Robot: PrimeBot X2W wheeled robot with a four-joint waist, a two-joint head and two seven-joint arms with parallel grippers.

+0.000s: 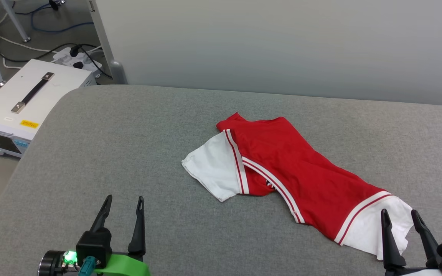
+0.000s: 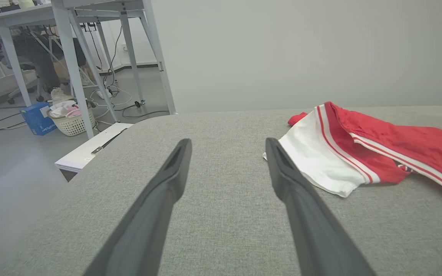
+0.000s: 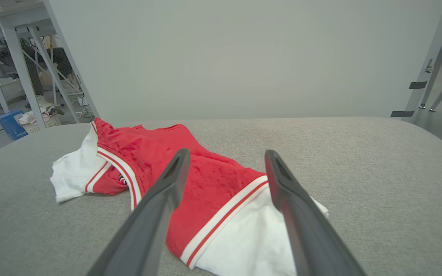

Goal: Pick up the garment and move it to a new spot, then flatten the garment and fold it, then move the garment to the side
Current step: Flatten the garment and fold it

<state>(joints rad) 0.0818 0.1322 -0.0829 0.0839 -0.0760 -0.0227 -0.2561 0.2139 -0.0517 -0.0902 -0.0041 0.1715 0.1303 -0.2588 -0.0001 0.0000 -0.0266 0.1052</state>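
The right gripper (image 1: 399,211) is spread and empty, its tips over the near white sleeve (image 1: 374,230) of the garment (image 1: 297,168); they do not touch the cloth. It seems placed there because that sleeve is the closest loose edge to pinch for the lift. The left gripper (image 1: 124,197) is spread and empty too, over bare table (image 1: 129,134), well apart from the shirt, its fingers aimed past the other sleeve (image 1: 213,168). That looks like a waiting pose, ready to take the second corner once the first is raised

The garment lies crumpled on the grey table, right of centre, running diagonally from the far middle toward the near right corner. It is bunched lengthwise with striped trim crossing it, so it is not flat, and I judge the pick-up as not yet begun

The head view gives the whole layout at once, both grippers and a white case (image 1: 25,99) on the floor at the left. The right wrist view shows the near sleeve lying between and under its fingers. The left wrist view shows the gap of bare table before the far sleeve, plus a basket (image 2: 67,120) on the floor beyond
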